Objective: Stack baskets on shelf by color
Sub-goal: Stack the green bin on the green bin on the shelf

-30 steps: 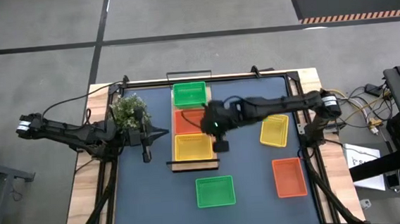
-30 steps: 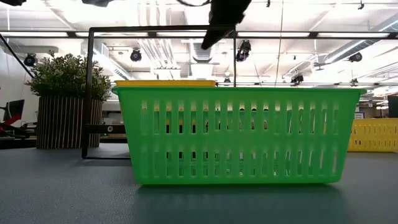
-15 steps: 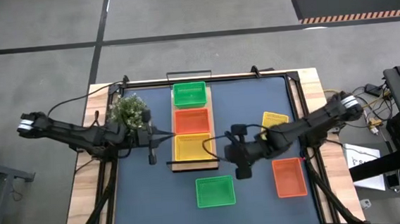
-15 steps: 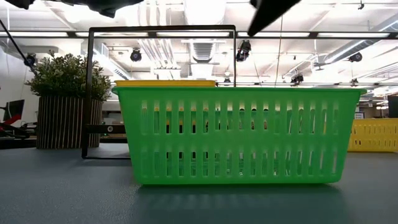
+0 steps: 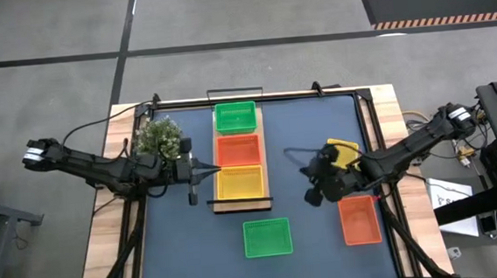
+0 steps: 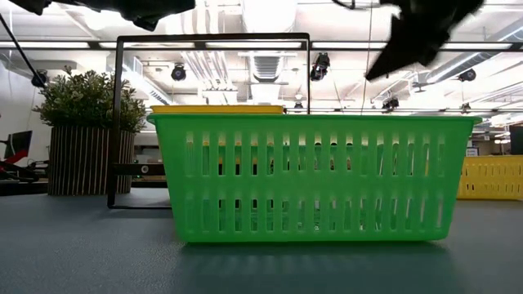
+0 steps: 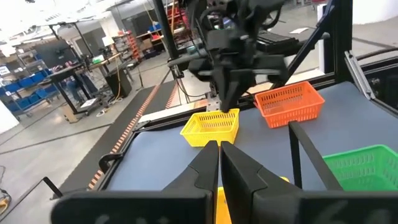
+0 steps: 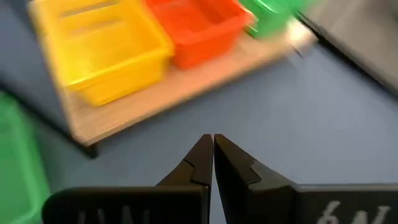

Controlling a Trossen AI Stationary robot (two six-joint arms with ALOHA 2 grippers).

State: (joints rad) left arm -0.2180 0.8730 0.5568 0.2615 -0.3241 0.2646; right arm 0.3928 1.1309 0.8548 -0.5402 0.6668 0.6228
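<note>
On the light-wood shelf (image 5: 219, 202), a green basket (image 5: 236, 118) stands at the far end, a red-orange one (image 5: 238, 150) in the middle and a yellow one (image 5: 240, 182) at the near end. Loose on the blue table are a green basket (image 5: 267, 238), a red-orange basket (image 5: 359, 220) and a yellow basket (image 5: 344, 152), which my right arm partly covers. My left gripper (image 5: 208, 168) is shut and level, just left of the shelf. My right gripper (image 5: 310, 192) is shut and empty. It hangs over bare table between the shelf and the right-hand baskets, facing the shelf (image 8: 186, 87).
A potted plant (image 5: 161, 136) stands left of the shelf's far end, behind my left arm. Black rails (image 6: 212, 37) close the shelf's short ends. The low view is filled by the near green basket (image 6: 315, 175). Cables lie off the table's right edge.
My right gripper has swung from above the shelf's middle toward the table's right and near side. It sank and rolled on the way, and stayed shut and empty. My left gripper has crept a little toward the shelf. No basket has moved.
</note>
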